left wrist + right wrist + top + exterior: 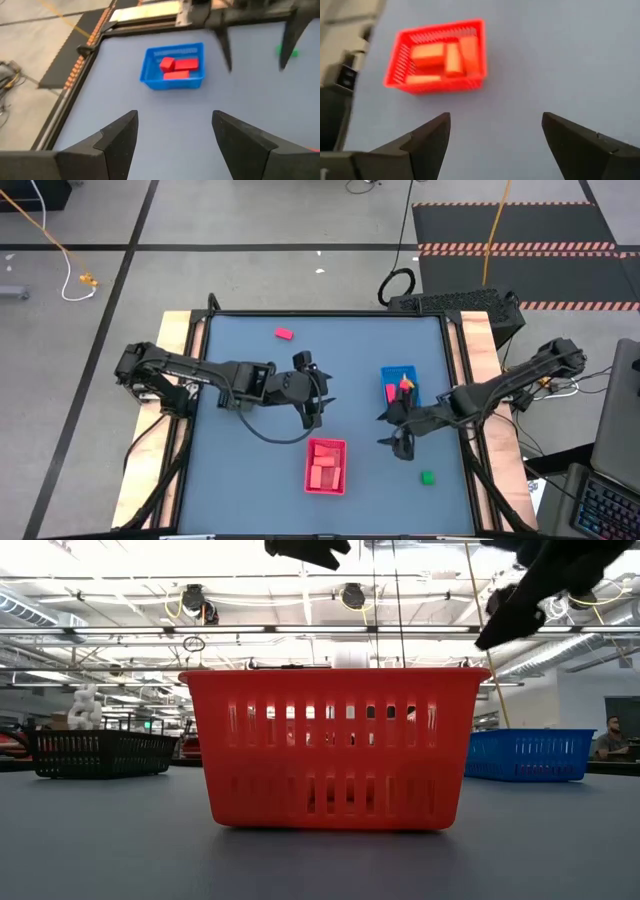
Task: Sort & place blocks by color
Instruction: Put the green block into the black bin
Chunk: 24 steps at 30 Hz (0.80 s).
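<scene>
Both of my grippers hang open above the table and hold nothing. My left gripper [311, 413] [175, 117] is left of centre, pointing toward the blue tray [400, 387] [174, 66], which holds three magenta-red blocks [179, 68]. My right gripper [399, 442] [495, 120] is near the blue tray's near side, pointing toward the red tray [325, 465] [437, 56], which holds several salmon-orange blocks [445, 57]. A green block [427, 477] [286, 51] lies flat on the table at the near right. A magenta-red block [284, 334] lies flat near the far edge.
In the low view a black tray [100, 753] stands at the left, the red tray [335, 748] in the middle and the blue tray [528, 755] at the right. Wooden rails [180, 340] border the table's left and right sides. A person [612, 737] sits beyond the table.
</scene>
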{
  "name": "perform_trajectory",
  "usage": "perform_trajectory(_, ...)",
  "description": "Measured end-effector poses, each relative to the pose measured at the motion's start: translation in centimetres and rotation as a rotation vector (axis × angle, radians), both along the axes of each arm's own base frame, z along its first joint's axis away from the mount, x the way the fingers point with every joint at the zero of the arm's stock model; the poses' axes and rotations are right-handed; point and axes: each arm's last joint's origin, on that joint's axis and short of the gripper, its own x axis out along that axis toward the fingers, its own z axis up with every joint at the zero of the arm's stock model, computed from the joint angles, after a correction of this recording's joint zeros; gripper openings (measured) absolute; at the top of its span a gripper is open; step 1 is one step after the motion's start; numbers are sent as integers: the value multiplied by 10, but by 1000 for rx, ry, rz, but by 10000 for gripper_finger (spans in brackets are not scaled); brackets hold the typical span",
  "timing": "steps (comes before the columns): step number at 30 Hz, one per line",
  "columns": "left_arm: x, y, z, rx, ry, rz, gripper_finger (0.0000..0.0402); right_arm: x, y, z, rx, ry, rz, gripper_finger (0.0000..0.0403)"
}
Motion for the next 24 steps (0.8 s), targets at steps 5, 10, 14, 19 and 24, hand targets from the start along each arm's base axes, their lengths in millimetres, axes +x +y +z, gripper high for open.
perform_trajectory(5,-1,6,-2,0,18,41,255,-11,6,24,15,238,-41,306)
perform_trajectory(10,0,11,-2,-8,12,63,255,-18,21,18,118,481,-99,306)
perform_trajectory(14,3,15,2,-58,-48,104,255,-23,30,4,230,716,-224,306)
perform_trajectory(19,6,15,-4,-33,-20,91,255,-30,42,-9,369,1014,-413,306)
perform_trajectory(24,4,14,-5,-21,-2,83,255,-31,51,-14,423,1072,-540,306)
